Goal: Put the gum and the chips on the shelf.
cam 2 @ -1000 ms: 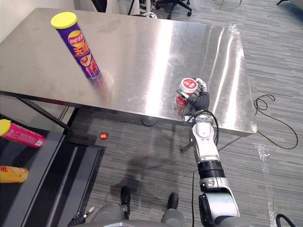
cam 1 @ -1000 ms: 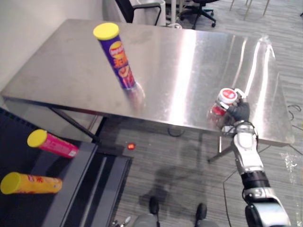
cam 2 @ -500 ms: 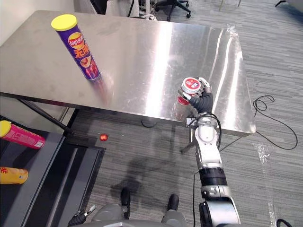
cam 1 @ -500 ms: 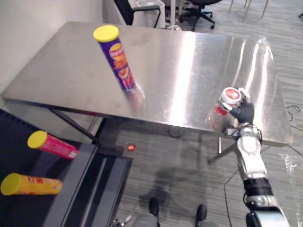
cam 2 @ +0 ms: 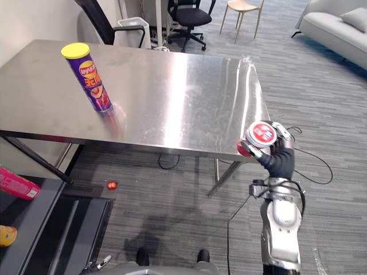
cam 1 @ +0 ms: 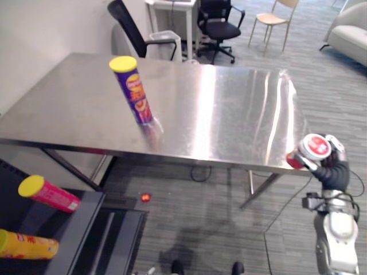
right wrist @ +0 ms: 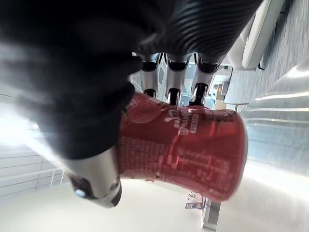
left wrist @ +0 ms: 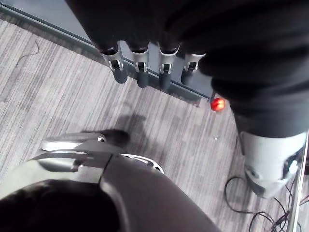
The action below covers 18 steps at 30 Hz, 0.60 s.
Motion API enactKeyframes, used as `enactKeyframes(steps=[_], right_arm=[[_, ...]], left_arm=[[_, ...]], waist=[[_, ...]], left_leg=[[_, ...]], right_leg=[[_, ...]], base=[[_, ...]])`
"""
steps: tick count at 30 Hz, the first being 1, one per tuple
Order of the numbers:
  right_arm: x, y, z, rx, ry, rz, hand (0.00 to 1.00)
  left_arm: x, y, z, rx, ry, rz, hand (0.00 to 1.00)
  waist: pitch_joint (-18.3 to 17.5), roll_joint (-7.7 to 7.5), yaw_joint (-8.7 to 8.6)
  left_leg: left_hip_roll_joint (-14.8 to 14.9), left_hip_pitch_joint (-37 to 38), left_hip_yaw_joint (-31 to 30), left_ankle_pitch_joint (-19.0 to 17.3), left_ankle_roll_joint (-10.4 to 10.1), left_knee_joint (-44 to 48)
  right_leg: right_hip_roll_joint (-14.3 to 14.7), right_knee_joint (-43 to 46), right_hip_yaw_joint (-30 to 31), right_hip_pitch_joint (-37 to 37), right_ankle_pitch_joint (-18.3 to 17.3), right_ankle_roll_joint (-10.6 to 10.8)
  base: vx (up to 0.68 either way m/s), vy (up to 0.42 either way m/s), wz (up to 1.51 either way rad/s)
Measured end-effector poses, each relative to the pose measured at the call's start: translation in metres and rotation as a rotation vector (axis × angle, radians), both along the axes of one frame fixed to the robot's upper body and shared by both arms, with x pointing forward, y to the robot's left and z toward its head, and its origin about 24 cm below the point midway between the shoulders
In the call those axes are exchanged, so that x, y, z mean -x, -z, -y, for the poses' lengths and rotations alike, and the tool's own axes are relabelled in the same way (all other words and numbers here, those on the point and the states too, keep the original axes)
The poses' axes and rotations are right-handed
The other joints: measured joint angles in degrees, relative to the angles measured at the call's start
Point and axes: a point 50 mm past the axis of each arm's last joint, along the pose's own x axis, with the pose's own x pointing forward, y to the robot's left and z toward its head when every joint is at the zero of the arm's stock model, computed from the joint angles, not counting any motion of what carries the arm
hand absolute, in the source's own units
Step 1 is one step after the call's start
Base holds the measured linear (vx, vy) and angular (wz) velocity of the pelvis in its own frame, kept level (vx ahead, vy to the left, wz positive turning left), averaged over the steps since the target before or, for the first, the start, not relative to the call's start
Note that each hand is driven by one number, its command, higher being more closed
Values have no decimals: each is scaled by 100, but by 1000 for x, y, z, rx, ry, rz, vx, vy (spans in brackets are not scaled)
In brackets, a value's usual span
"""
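Gripping the red gum jar (cam 2: 257, 137), our right hand (cam 2: 279, 161) has its fingers and thumb clamped round the jar's side, right at the near right corner of the steel table (cam 1: 229, 97). We see the purple chips can (cam 1: 133, 91) standing upright near the table's front edge, toward its left side and well apart from the jar. Our left hand (left wrist: 140, 67) hangs with its fingers straight and empty, while a pink can (cam 1: 49, 193) and a yellow can (cam 1: 26, 245) stand on the dark shelf (cam 1: 80, 223).

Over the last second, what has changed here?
The right hand, shut on the red gum tub, has drawn it back from over the steel table to its front right corner. The purple chips can stayed upright on the table; the left hand hangs open.
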Motion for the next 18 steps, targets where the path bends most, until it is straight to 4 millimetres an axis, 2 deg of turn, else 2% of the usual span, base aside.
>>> enactKeyframes(steps=[6, 11, 15, 16, 18], right_arm=[[10, 11, 1, -35, -4, -45, 100], [10, 21, -2, -66, -23, -80, 100], [6, 30, -15, -97, -76, -112, 100], [2, 39, -24, -115, -115, -148, 100], [-2, 45, -33, -128, -156, -178, 100]], left_arm=[[5, 1, 2, 8, -24, -10, 0], [9, 2, 1, 20, -25, -23, 0], [10, 2, 1, 44, -55, -20, 0], [10, 3, 1, 57, -63, -21, 0], [10, 3, 1, 67, -84, -14, 0]], waist=[[-189, 50, -17], [-209, 35, -19], [-179, 32, -44], [-137, 96, -30], [-114, 111, 3]], left_leg=[[-3, 34, -6, 14, -13, -2], [6, 178, -52, -8, -14, 115], [114, -272, -321, -426, -7, 1164], [188, -521, -534, -544, -27, 1517], [248, -748, -801, -565, -56, 1732]], right_leg=[[-10, 85, 21, -12, -18, -7], [-47, 534, 30, -10, -261, -22], [-77, 941, -168, 17, -502, -71], [-31, 1042, -353, 29, -578, -121], [36, 1072, -605, 49, -614, -180]], base=[[-43, -5, 0], [-9, -6, 4], [-50, -30, 32], [-100, -60, 52], [-120, -94, 75]])
